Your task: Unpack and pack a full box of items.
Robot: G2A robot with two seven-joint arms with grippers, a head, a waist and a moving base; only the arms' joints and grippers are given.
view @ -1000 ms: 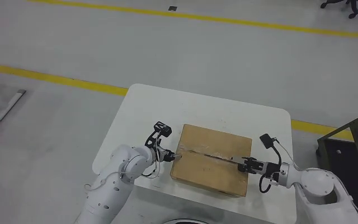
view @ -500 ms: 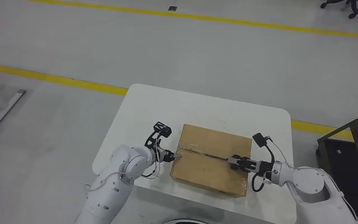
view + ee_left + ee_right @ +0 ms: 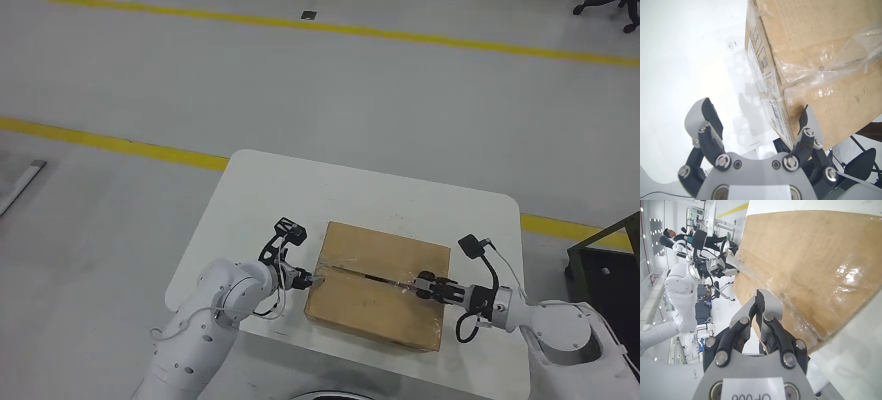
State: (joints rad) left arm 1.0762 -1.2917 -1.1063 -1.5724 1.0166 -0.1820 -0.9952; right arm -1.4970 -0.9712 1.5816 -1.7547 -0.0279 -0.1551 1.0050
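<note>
The floor (image 3: 300, 90) is smooth grey, marked with two yellow lines: one (image 3: 400, 34) along the far side, one (image 3: 100, 140) running nearer and passing behind the desk (image 3: 300, 190). The desk is white with rounded corners. A small dark square (image 3: 309, 15) lies on the floor near the far line. A castor chair base (image 3: 605, 8) stands in the far corner. A dark rack (image 3: 605, 265) stands beside the desk. Round lamps (image 3: 654, 233) in rows light the hall.

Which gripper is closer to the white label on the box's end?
Left. The left gripper is at the box's end face, right beside the white label; the right gripper is over the box top, toward the opposite end.
</note>
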